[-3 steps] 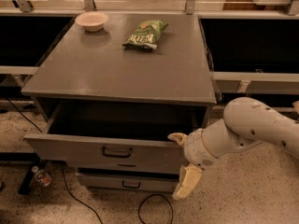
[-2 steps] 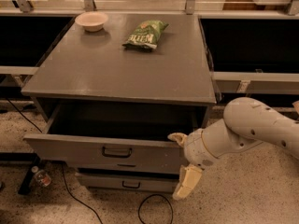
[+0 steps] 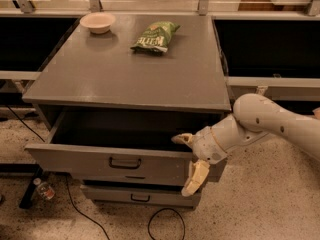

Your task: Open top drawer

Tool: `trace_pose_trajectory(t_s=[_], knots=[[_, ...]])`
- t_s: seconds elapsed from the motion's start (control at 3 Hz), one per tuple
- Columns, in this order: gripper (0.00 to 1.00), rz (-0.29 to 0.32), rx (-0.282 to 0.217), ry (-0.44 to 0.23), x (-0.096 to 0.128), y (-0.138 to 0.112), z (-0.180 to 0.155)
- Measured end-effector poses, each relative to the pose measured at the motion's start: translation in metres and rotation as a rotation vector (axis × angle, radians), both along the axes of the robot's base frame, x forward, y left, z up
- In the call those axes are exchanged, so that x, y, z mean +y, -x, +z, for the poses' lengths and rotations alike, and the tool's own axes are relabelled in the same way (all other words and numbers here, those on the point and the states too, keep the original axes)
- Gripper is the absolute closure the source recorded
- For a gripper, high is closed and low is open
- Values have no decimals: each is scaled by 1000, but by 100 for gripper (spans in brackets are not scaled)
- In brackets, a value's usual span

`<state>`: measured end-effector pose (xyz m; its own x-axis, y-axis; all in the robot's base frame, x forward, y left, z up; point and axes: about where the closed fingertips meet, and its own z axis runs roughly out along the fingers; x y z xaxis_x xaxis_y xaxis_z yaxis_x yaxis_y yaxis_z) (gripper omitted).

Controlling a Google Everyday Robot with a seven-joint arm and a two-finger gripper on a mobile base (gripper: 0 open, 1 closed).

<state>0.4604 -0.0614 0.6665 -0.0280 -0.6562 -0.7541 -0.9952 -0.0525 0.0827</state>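
Reaching in from the right edge of the view, a white robot arm (image 3: pixel 270 121) ends in the gripper (image 3: pixel 189 159) at the right-hand end of the top drawer (image 3: pixel 90 159). Its two cream fingers are spread wide apart and grip nothing. One finger (image 3: pixel 182 138) points left along the upper edge of the drawer front. The other hangs down in front of the drawer's grey face, near its right corner. Whether either finger touches the wood cannot be told.

The top drawer stands pulled well out from the grey cabinet (image 3: pixel 125 74), its wide flat front facing the camera. A small black bar handle (image 3: pixel 125 162) sits at the centre of that front, to the left of the gripper and apart from it. The drawer's inside lies in deep shadow, so what it holds cannot be made out.

Below it a lower drawer (image 3: pixel 115 194) with a like black handle sits further back, almost closed.

On the cabinet's flat top, towards the back, a shallow pale bowl (image 3: pixel 97 22) rests at the left, showing only its own plain inside. A green snack bag (image 3: pixel 156 35) lies to its right, well apart from it.

On the speckled floor, a small bottle (image 3: pixel 44 189) lies left of the cabinet and a dark cable (image 3: pixel 162 223) loops in front.
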Motion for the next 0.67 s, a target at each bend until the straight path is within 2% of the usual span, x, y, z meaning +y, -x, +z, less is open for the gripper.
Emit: trace_pose_trajectory(t_s=[0.33,0.67], knots=[[0,1,1,3,1,-1,0],[0,-54,-26,82,3,-2,-5]])
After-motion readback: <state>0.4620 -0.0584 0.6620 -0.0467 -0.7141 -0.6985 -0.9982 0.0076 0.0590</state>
